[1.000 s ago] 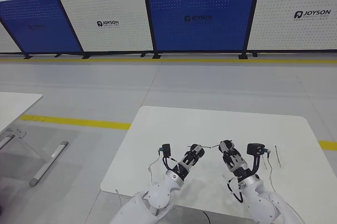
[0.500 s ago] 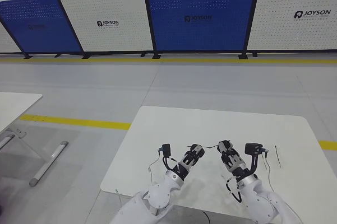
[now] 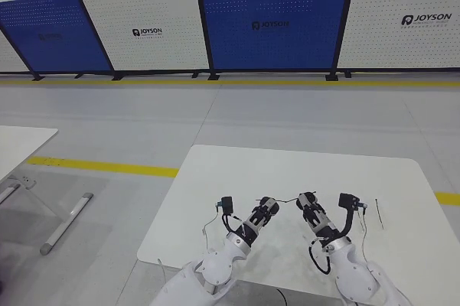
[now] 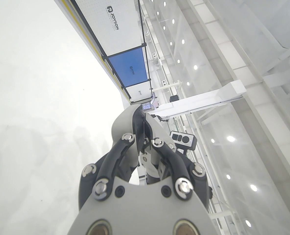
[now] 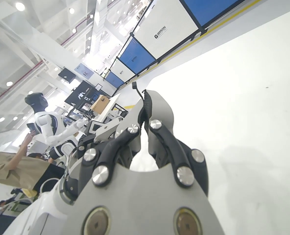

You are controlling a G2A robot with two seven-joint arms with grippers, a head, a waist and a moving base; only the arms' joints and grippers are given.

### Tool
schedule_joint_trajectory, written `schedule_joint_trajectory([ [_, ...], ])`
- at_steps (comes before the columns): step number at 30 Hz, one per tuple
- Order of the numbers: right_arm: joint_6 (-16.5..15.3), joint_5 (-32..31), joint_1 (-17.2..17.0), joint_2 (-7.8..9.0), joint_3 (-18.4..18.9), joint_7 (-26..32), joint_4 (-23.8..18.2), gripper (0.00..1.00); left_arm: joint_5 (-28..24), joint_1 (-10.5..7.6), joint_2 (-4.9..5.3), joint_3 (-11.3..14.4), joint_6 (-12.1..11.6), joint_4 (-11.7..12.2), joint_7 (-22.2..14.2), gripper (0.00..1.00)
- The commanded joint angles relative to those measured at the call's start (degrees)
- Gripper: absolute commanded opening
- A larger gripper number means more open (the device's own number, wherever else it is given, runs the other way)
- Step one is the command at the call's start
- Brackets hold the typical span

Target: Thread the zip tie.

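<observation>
Well above the front of the white table (image 3: 291, 172), my two grippers face each other with a gap between them. Between them runs a thin black zip tie (image 3: 289, 201). My left gripper (image 3: 272, 203) is shut on its thin strap (image 4: 144, 128), which lies pinched between the pads up to the left gripper's tip (image 4: 142, 110). My right gripper (image 3: 302, 199) is shut on the other end. In the right wrist view the zip tie's square head (image 5: 134, 85) sticks out past the right gripper's tip (image 5: 144, 93). Whether the strap has entered the head I cannot tell.
A spare black zip tie (image 3: 379, 213) lies on the table to the right of the right arm. The table's far half is bare white surface. Another white table (image 3: 15, 145) stands off to the left, across the floor.
The right arm shifted a little to the left and back. The left arm has kept still, and both grippers have stayed shut on the zip tie.
</observation>
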Motion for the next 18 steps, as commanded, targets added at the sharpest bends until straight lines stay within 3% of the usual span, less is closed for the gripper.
schedule_joint_trajectory([
  [1, 0.84, 1.22, 0.04, -0.25, -0.43, 0.21, 0.2, 0.0, 0.0, 0.0, 0.0, 0.0, 0.0, 0.0, 0.0, 0.0],
  [9, 2.53, 4.53, -0.14, -0.98, -1.36, 1.9, -0.34, 0.0, 0.0, 0.0, 0.0, 0.0, 0.0, 0.0, 0.0, 0.0],
  [18, 5.75, 6.65, -0.56, -1.75, -1.3, -0.28, -0.59, 0.0, 0.0, 0.0, 0.0, 0.0, 0.0, 0.0, 0.0, 0.0],
])
